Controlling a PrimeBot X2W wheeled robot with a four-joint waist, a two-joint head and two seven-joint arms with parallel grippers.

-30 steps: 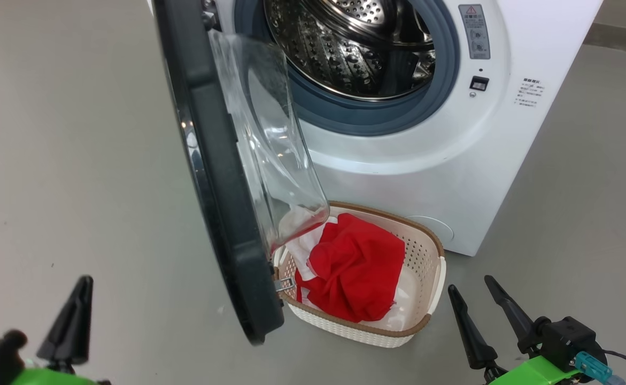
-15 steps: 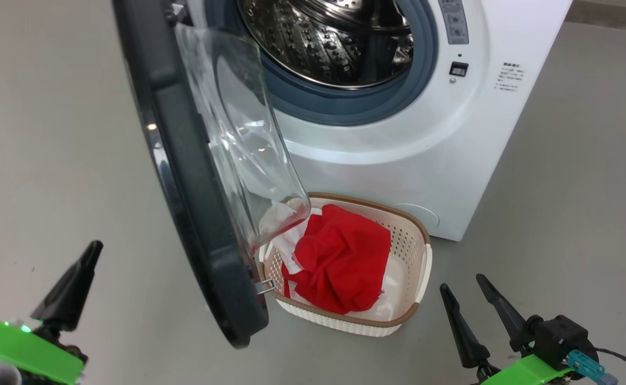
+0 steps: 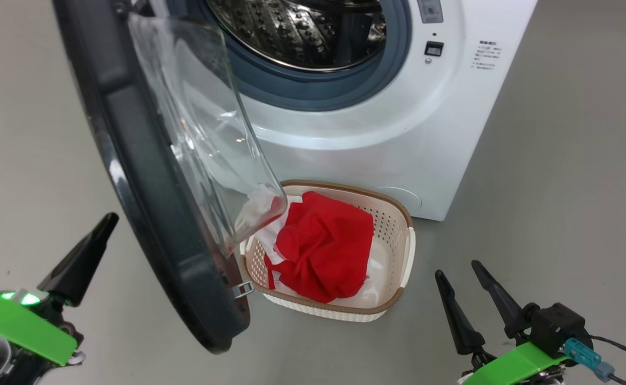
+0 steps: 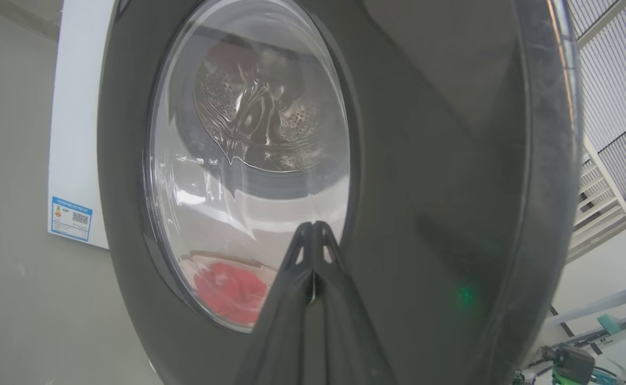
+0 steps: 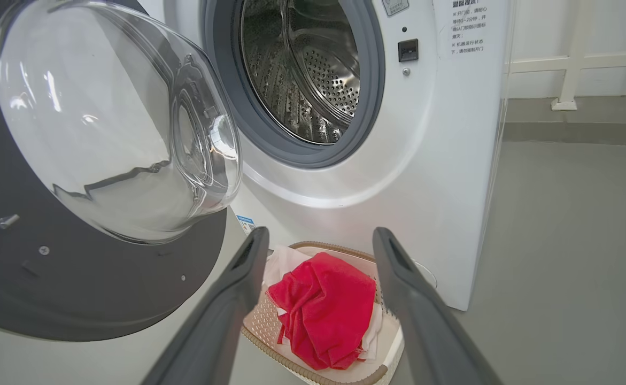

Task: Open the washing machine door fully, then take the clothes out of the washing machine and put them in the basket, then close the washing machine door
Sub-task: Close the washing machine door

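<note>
Clothes (image 3: 323,246) lie in the basket (image 3: 390,224) before the washer (image 3: 398,133), beside the open door (image 3: 147,214). Left gripper (image 4: 314,230), pinched closed and empty, faces the door's outside; right gripper (image 3: 458,268) gapes wide, holding nothing

1. The washing machine door (image 3: 131,160) stands out wide, its glass bowl (image 3: 200,133) overhanging the basket's (image 3: 408,256) left end: blocked from above there.
2. The washing machine's (image 3: 377,139) drum mouth gapes clear.
3. Bare floor (image 3: 558,187) right of the basket: open approach.
4. Left end effector (image 4: 313,229), tips pressed together, faces the door's outer side, close.
</note>
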